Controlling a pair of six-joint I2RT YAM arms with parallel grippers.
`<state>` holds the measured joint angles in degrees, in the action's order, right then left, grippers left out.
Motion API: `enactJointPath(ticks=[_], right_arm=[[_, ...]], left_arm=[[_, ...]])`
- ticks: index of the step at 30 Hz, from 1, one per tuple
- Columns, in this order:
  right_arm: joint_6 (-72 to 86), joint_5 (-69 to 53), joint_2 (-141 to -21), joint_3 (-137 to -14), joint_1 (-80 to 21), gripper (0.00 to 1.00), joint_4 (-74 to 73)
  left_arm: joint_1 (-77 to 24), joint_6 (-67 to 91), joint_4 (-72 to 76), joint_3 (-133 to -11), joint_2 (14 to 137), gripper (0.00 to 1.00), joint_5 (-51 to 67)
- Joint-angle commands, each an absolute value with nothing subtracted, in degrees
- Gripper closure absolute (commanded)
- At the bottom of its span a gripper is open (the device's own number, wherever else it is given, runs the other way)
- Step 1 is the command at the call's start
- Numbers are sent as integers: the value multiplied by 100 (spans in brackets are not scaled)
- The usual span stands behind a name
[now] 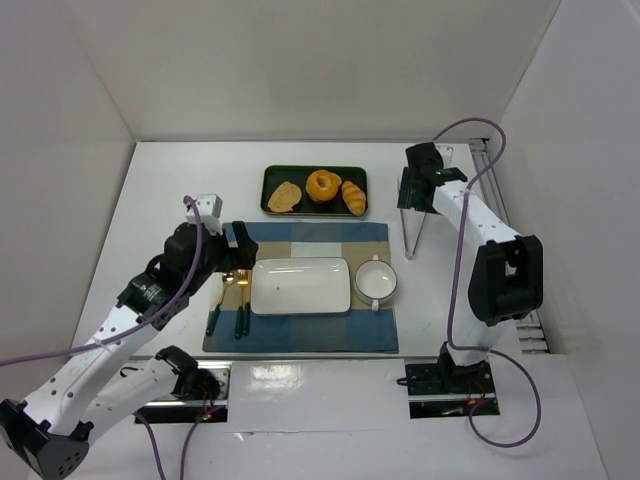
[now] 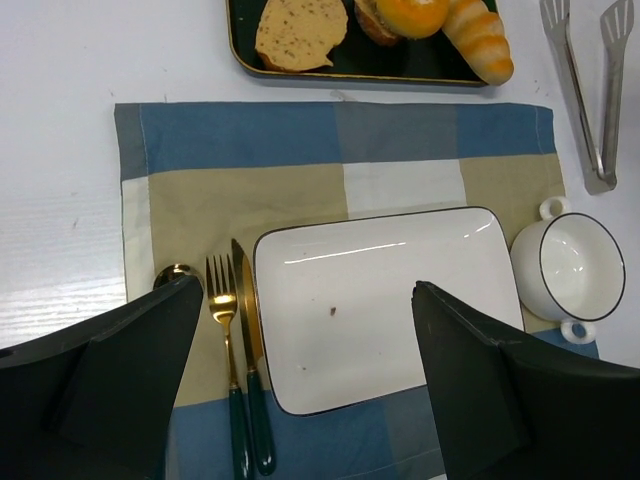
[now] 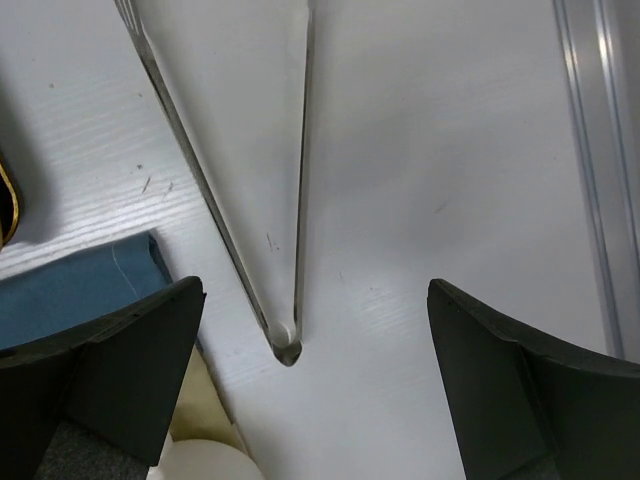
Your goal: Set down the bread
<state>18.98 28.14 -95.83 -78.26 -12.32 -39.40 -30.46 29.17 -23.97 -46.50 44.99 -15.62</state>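
Observation:
The bread, a glossy golden-orange ring (image 1: 323,185), lies in the middle of a dark tray (image 1: 272,175) at the back, between a toast slice (image 1: 285,196) and an oblong roll (image 1: 353,197). Its lower part shows at the top edge of the left wrist view (image 2: 412,14). My left gripper (image 1: 238,250) is open and empty over the left end of the white rectangular plate (image 1: 300,285); the plate (image 2: 390,290) shows between its jaws (image 2: 308,290). My right gripper (image 1: 410,195) is open and empty above metal tongs (image 1: 415,228), with their hinge (image 3: 286,345) between its jaws (image 3: 315,285).
A blue and beige placemat (image 1: 300,335) holds the plate, a white two-handled cup (image 1: 376,281), and a spoon (image 2: 175,272), fork (image 2: 224,330) and knife (image 2: 250,340) at the plate's left. The tongs (image 2: 585,90) lie right of the mat. White walls enclose the table.

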Motion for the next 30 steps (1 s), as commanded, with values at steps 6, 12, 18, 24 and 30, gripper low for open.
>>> enactJointPath(ticks=[6,12,18,24,30], right_arm=[[1635,1267,-9984,-7506,-493,1,-3209],[1477,949,-10309,-7638,-422,1,-3207],[1406,896,-10468,-7769,-422,1,-3208],[1406,844,-10634,-7770,-422,1,-3147],[1406,791,-10811,-7927,-475,1,-3094]], left_arm=[[-3015,3032,-2127,-4430,4237,0,-1617],[-3015,3137,-2127,-4263,4052,0,-1512],[-3015,3190,-2127,-4210,3990,0,-1512],[-3015,3190,-2232,-4210,3937,0,-1512],[-3015,3190,-2285,-4210,3937,0,-1564]])
